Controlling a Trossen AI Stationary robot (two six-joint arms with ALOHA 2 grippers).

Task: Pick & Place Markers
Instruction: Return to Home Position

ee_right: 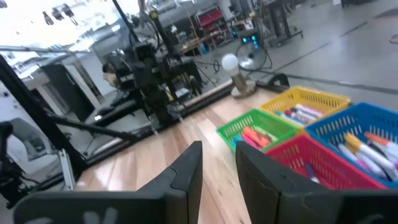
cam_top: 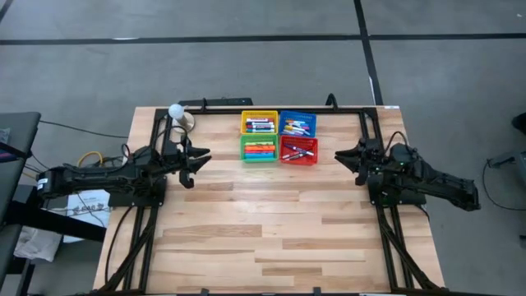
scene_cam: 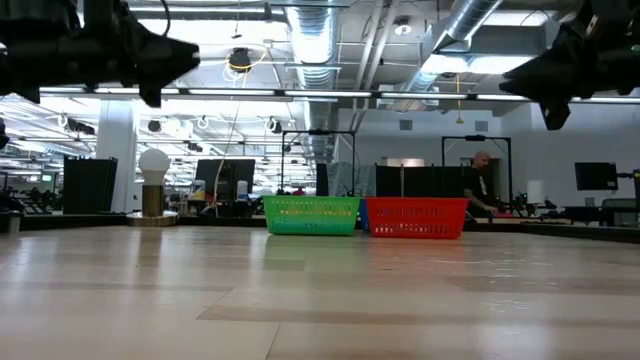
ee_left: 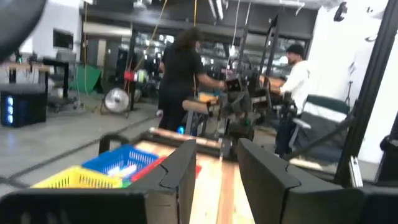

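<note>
- While no loose marker is being seen on the pale wooden bench (cam_top: 271,238), sorting is being judged complete.
- Coloured pen-like markers (cam_top: 260,151) are being carried by four square mesh baskets (cam_top: 278,136) at its far edge.
- The left gripper (ee_left: 217,149) and right gripper (ee_right: 219,150) are being held part-open, empty, near its side edges.

four mesh baskets: one yellow basket (ee_left: 78,179), one blue basket (ee_left: 109,163), one green basket (scene_cam: 311,215), one red basket (scene_cam: 416,217)

markers (cam_top: 260,151) lie in all four, too many and too small to count

two grippers, one left gripper (ee_left: 217,146) and one right gripper (ee_right: 219,149), two fingers each

one white bulb (cam_top: 175,109)

two people beyond the table, a person in black (ee_left: 180,74) and a person in white (ee_left: 297,78)
</note>
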